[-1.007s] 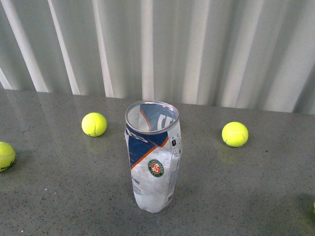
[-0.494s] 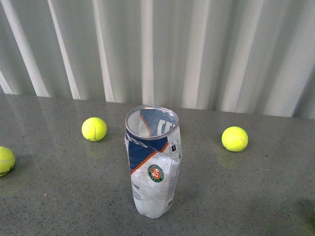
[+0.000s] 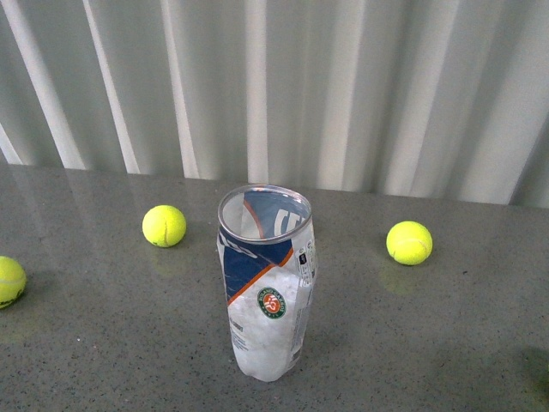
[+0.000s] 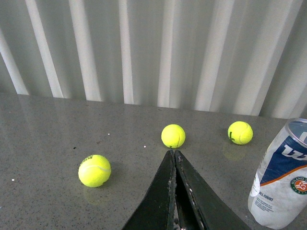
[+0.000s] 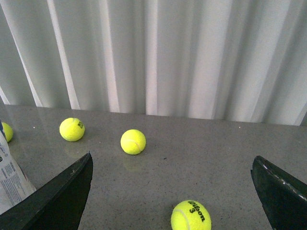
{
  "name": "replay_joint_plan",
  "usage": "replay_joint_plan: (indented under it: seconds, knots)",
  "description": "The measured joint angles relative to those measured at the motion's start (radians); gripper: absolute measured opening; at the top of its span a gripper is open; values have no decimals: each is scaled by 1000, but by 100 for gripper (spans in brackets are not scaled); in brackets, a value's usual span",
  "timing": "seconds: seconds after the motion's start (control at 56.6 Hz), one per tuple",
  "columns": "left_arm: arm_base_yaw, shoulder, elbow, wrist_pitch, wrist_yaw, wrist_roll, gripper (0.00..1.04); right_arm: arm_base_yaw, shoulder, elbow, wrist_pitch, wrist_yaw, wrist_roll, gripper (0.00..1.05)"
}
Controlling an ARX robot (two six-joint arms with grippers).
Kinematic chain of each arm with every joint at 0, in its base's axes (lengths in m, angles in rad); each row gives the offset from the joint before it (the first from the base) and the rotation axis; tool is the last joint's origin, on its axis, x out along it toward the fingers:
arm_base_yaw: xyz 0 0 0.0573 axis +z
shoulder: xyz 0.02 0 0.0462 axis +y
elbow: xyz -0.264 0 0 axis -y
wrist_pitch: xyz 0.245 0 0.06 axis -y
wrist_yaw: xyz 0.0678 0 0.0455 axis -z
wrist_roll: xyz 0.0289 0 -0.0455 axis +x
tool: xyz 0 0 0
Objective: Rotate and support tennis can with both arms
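The tennis can (image 3: 268,287) stands upright in the middle of the grey table, open metal rim up, its clear wall crumpled, the round red-green logo facing me. It also shows in the left wrist view (image 4: 281,175) and at the edge of the right wrist view (image 5: 10,175). Neither arm shows in the front view. My left gripper (image 4: 173,154) is shut and empty, its tips together, off to the can's left. My right gripper (image 5: 172,167) is open wide and empty, off to the can's right, with one finger (image 5: 62,194) close by the can.
Loose tennis balls lie on the table: one back left (image 3: 164,226), one back right (image 3: 409,243), one at the far left edge (image 3: 9,281). Another ball (image 5: 191,215) lies between my right gripper's fingers. A white corrugated wall (image 3: 274,86) runs behind the table.
The front view has shifted a little, so the can and balls sit slightly lower in it than a second ago. The can still stands in the same place.
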Motion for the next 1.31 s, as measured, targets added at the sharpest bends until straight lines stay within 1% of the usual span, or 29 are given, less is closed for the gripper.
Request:
replay_joint_plan:
  seconds: [0.053, 0.106, 0.141, 0.23, 0.512, 0.53, 0.565, 0.636, 0.706, 0.848, 0.865, 1.024, 1.095, 1.307]
  knots:
    - [0, -31, 0, -32, 0, 0, 4, 0, 0, 0, 0, 0, 0, 97]
    - [0, -113, 0, -147, 1, 0, 4, 0, 0, 0, 0, 0, 0, 97]
    - [0, -144, 0, -177, 0, 0, 4, 0, 0, 0, 0, 0, 0, 97]
    - [0, -184, 0, -187, 0, 0, 4, 0, 0, 0, 0, 0, 0, 97]
    - [0, -184, 0, -190, 0, -1, 5, 0, 0, 0, 0, 0, 0, 97]
    - [0, -184, 0, -190, 0, -1, 8, 0, 0, 0, 0, 0, 0, 97]
    - [0, -184, 0, -190, 0, -1, 18, 0, 0, 0, 0, 0, 0, 97]
    - [0, -184, 0, -190, 0, -1, 33, 0, 0, 0, 0, 0, 0, 97]
    - [0, -184, 0, -190, 0, -1, 43, 0, 0, 0, 0, 0, 0, 97]
    - [0, -184, 0, -190, 0, -1, 70, 0, 0, 0, 0, 0, 0, 97]
    - [0, -184, 0, -190, 0, -1, 72, 0, 0, 0, 0, 0, 0, 97]
    - [0, -184, 0, -190, 0, -1, 99, 0, 0, 0, 0, 0, 0, 97]
    - [0, -184, 0, -190, 0, -1, 97, 0, 0, 0, 0, 0, 0, 97]
    - [0, -184, 0, -190, 0, -1, 98, 0, 0, 0, 0, 0, 0, 97]
